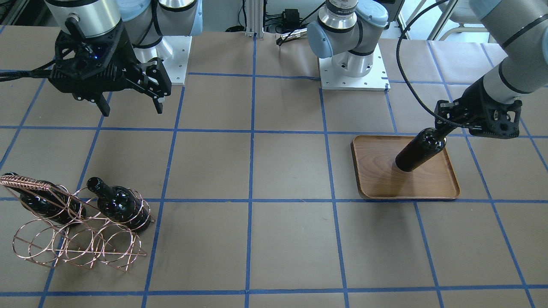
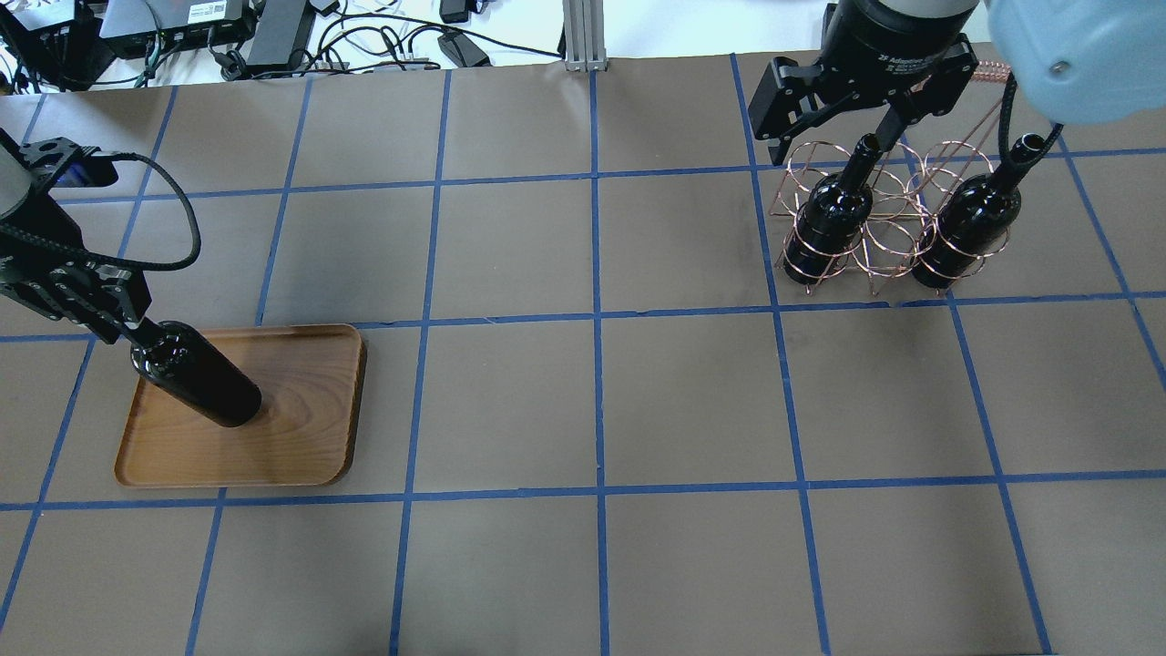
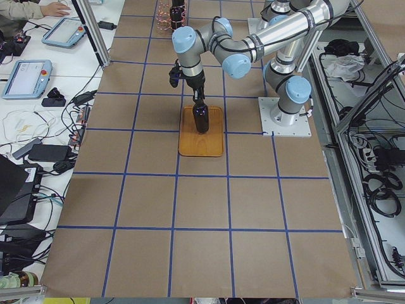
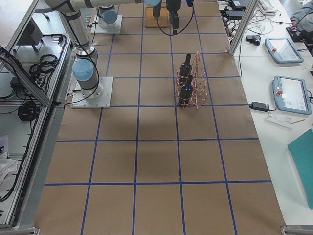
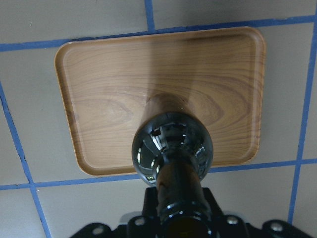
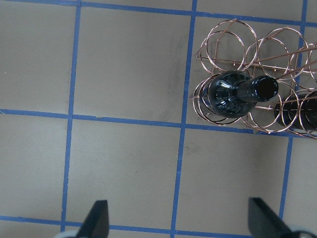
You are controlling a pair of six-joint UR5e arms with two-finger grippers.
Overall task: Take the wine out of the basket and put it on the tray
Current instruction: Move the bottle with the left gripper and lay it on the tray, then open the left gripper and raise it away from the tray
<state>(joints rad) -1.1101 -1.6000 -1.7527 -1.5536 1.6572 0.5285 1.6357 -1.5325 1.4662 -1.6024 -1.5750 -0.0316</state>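
My left gripper (image 1: 443, 128) is shut on the neck of a near-black wine bottle (image 1: 419, 149). The bottle stands upright with its base on or just above the brown wooden tray (image 1: 428, 184). The overhead view shows the same: gripper (image 2: 127, 323), bottle (image 2: 196, 374), tray (image 2: 301, 428). The left wrist view looks down the bottle (image 5: 172, 148) onto the tray (image 5: 109, 99). The copper wire basket (image 2: 874, 228) holds two more bottles (image 2: 833, 219) (image 2: 970, 219). My right gripper (image 2: 829, 137) is open and empty, high above the basket's near side. One basket bottle also shows in the right wrist view (image 6: 237, 91).
Brown paper with a blue tape grid covers the table. The two arm bases (image 1: 353, 72) (image 1: 171, 55) stand at the robot's edge. Cables and electronics (image 2: 273, 36) lie beyond the far edge. Desks with tablets (image 4: 288, 93) flank the table.
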